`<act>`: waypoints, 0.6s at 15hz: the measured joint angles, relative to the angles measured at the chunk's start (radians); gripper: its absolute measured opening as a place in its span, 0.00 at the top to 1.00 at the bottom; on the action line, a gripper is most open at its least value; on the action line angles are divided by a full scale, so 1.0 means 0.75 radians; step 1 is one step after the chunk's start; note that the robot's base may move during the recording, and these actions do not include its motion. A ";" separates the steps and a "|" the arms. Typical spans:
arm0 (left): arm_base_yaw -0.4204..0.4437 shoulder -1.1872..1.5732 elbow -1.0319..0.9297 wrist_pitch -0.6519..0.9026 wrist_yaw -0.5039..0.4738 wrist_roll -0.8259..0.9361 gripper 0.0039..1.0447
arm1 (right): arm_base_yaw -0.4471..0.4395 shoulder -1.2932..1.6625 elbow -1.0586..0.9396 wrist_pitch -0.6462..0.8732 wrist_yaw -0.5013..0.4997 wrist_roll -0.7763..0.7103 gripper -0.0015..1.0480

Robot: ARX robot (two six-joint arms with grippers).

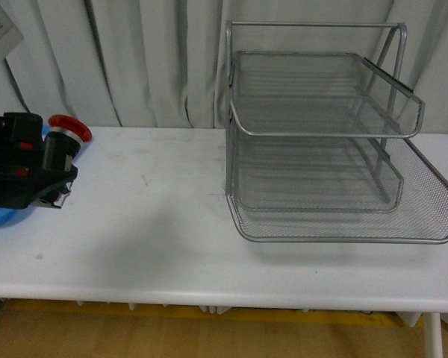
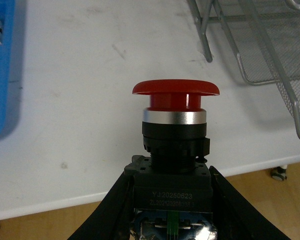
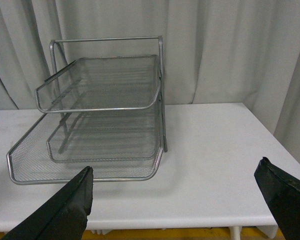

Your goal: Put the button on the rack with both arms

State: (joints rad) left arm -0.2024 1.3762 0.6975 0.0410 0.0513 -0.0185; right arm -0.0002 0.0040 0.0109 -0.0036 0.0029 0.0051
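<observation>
My left gripper (image 1: 51,170) is at the far left of the front view, above the table, shut on the button (image 1: 63,142). In the left wrist view the button (image 2: 175,125) stands between the two black fingers (image 2: 112,210), red mushroom cap forward, black body clamped. The silver wire-mesh rack (image 1: 321,142) stands on the right half of the table, well right of the button. It also shows in the right wrist view (image 3: 100,115) and in the left wrist view (image 2: 270,45). My right gripper (image 3: 175,200) is open and empty, apart from the rack; it is out of the front view.
A flat blue tray (image 1: 0,216) lies under my left gripper at the table's left edge, also in the left wrist view (image 2: 0,70). The white table (image 1: 149,224) spans the scene. Grey curtains (image 1: 134,60) hang behind.
</observation>
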 joint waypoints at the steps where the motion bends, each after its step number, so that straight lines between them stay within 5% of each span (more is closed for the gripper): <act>1: -0.034 -0.012 0.018 -0.020 -0.011 0.000 0.66 | 0.000 0.000 0.000 0.000 -0.001 0.000 0.06; 9: -0.550 0.533 0.767 -0.188 -0.060 0.037 0.66 | 0.000 0.000 0.000 0.000 -0.002 0.000 0.06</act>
State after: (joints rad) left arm -0.6151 1.7760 1.2724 -0.0998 0.0063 0.0090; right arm -0.0002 0.0040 0.0109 -0.0036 0.0013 0.0051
